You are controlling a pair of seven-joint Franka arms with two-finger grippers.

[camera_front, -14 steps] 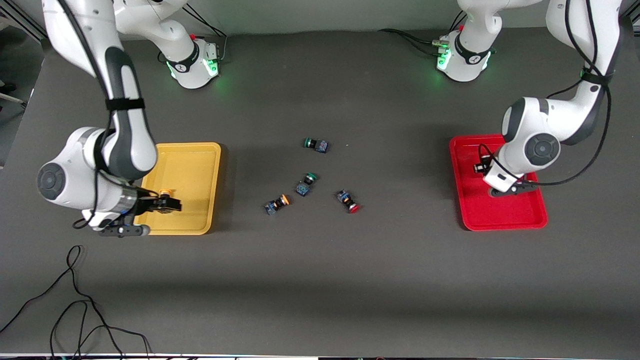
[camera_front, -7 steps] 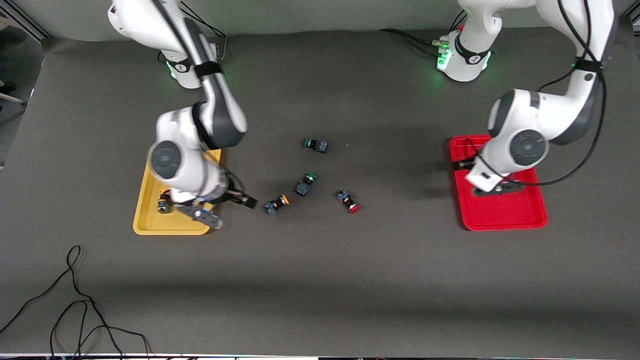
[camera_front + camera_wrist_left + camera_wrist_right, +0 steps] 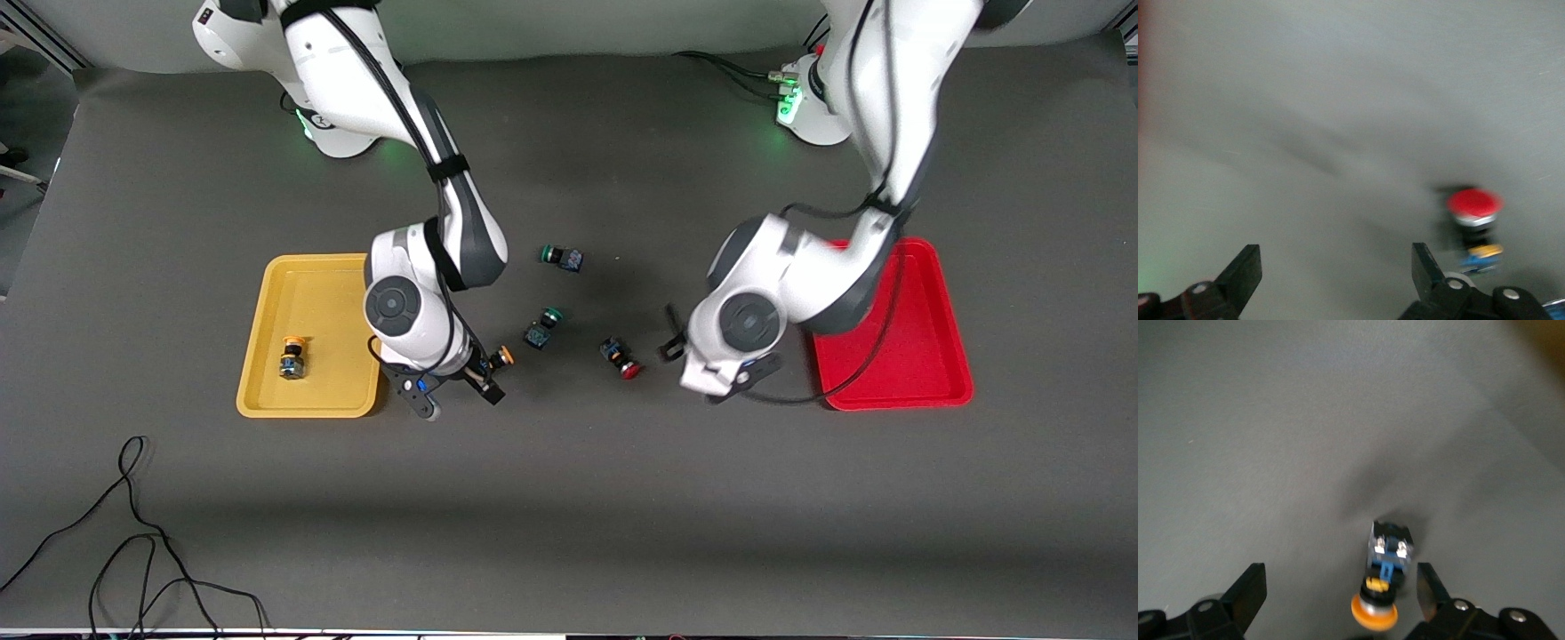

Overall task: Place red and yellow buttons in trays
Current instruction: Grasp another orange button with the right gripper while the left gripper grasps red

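An orange-yellow-capped button (image 3: 291,356) lies in the yellow tray (image 3: 329,293). A second orange-yellow button (image 3: 503,356) lies on the table. My right gripper (image 3: 484,375) is open and well above it. In the right wrist view this button (image 3: 1382,581) sits between the open fingers of the gripper (image 3: 1340,587), close to one fingertip (image 3: 1426,581). A red-capped button (image 3: 621,357) lies mid-table. My left gripper (image 3: 671,338) is open beside it, toward the red tray (image 3: 925,356). In the left wrist view the red button (image 3: 1475,217) lies just outside the open gripper (image 3: 1335,267). The other red button is not visible.
Two green-capped buttons lie mid-table, one (image 3: 562,257) farther from the front camera and one (image 3: 542,327) between the orange and red ones. The left arm's forearm covers part of the red tray. A black cable (image 3: 133,533) loops near the front edge at the right arm's end.
The right gripper let go of an orange-yellow button in the yellow tray and swung over to the second one. The left gripper left the red tray and moved to the red button.
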